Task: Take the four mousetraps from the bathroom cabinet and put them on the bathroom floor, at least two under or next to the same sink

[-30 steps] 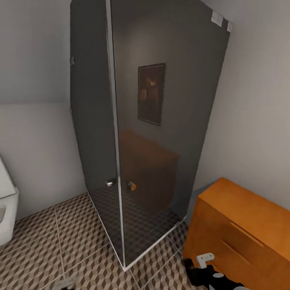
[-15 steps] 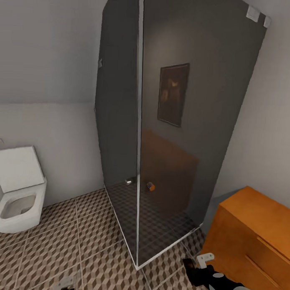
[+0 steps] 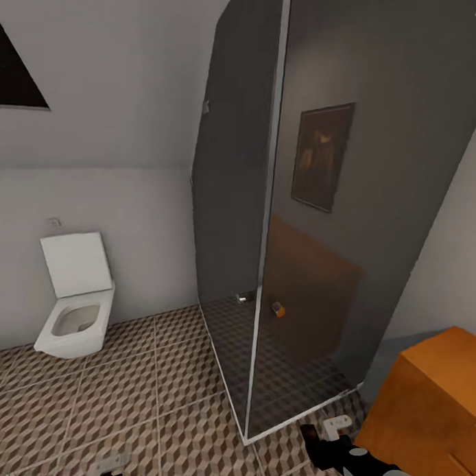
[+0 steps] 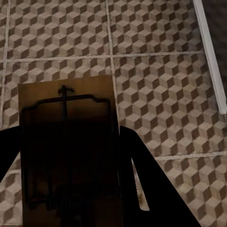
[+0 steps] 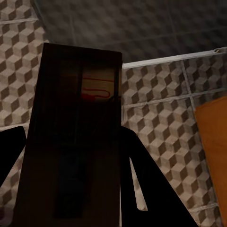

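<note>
In the left wrist view a tan mousetrap [image 4: 66, 142] with a black wire mechanism sits between two dark fingers, my left gripper [image 4: 68, 146] shut on it above the cube-patterned bathroom floor [image 4: 161, 56]. The right wrist view holds another mousetrap [image 5: 78, 137], with red wire near its far end, and my right gripper [image 5: 71, 142] shut on it. The head view catches the orange-brown cabinet [image 3: 431, 402] at the lower right, with my right gripper [image 3: 327, 433] just left of it and low over the bathroom floor [image 3: 122, 399]. My left gripper [image 3: 110, 463] peeks in at the bottom edge.
A tall dark glass shower enclosure [image 3: 321, 220] stands in the middle, its white base rail [image 3: 293, 422] running along the floor. A white toilet [image 3: 74, 301] with raised lid is against the left wall. Open tiled floor lies between toilet and shower.
The head camera has turned left: the toilet has come fully into view and the shower and cabinet have slid right in the picture. Both grippers keep their places in the frame.
</note>
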`<state>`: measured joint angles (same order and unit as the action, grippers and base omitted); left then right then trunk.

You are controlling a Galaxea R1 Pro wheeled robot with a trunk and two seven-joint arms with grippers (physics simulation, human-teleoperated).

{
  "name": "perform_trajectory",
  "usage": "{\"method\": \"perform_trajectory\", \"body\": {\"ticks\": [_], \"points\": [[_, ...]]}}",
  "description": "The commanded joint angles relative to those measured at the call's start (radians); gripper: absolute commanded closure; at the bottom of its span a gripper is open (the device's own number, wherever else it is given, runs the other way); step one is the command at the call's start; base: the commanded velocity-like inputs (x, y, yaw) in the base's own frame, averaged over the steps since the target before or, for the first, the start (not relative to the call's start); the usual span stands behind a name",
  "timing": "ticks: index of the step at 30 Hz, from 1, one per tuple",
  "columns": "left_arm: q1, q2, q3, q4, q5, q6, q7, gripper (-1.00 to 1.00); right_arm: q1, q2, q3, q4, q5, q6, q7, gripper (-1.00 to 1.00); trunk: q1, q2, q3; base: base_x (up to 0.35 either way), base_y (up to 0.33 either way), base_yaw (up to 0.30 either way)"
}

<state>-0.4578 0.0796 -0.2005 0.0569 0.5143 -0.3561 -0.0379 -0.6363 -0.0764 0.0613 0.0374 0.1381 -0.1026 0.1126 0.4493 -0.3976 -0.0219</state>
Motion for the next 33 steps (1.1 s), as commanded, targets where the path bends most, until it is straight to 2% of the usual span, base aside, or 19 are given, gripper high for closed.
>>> {"method": "perform_trajectory", "body": {"ticks": [1,33], "points": [[-0.002,-0.001,-0.008,0.004,0.006,-0.006,0.000,1.00,-0.002,0.000,0.005,0.004,0.005,-0.008,0.001,1.00,0.001,-0.002,-0.002,0.000,0.000,0.300],[-0.002,0.000,-0.008,0.004,0.006,-0.006,0.000,1.00,-0.002,0.000,0.006,0.004,0.005,-0.008,0.001,1.00,0.001,-0.002,-0.002,0.000,0.000,0.300]]}}
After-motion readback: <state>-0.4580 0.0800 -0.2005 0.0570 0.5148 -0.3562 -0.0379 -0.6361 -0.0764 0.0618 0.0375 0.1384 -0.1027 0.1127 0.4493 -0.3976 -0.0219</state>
